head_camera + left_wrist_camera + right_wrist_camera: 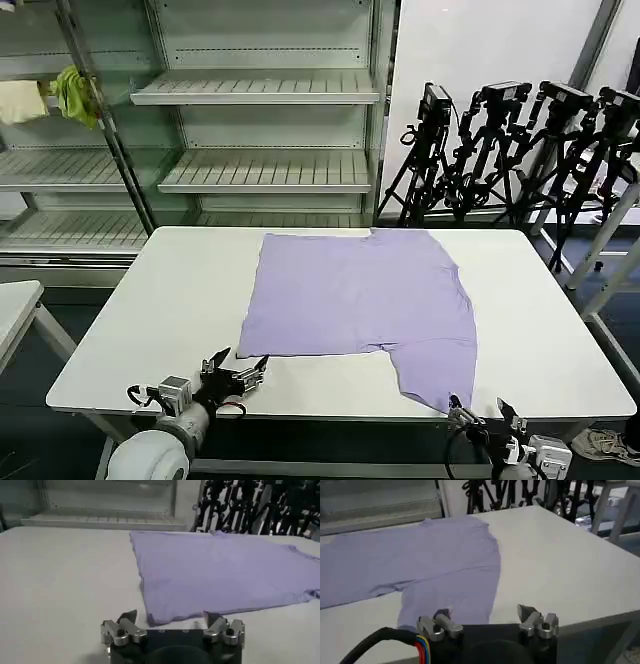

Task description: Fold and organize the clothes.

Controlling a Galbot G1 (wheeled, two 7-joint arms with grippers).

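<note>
T-shirt (360, 295): you see plain lavender all over, no print or pattern; it lies just ahead of both tools.
Surface (160, 310): you see flat white, unmarked, around and under the shirt.
Left tool (236, 367): your fingers are silver metal on a black body, with a spot of red at the wrist.
Right tool (479, 413): you see the same silver fingers and black body; a black cable with red, yellow and blue wires runs beside it.
Shelves (265, 90): pale grey-white, far beyond your tools.
Hanging cloths: one yellow-green (75, 95), one cream (20, 100), on the shelving far off past your left tool.
Tripods (500, 150): black, far beyond your right tool.
</note>
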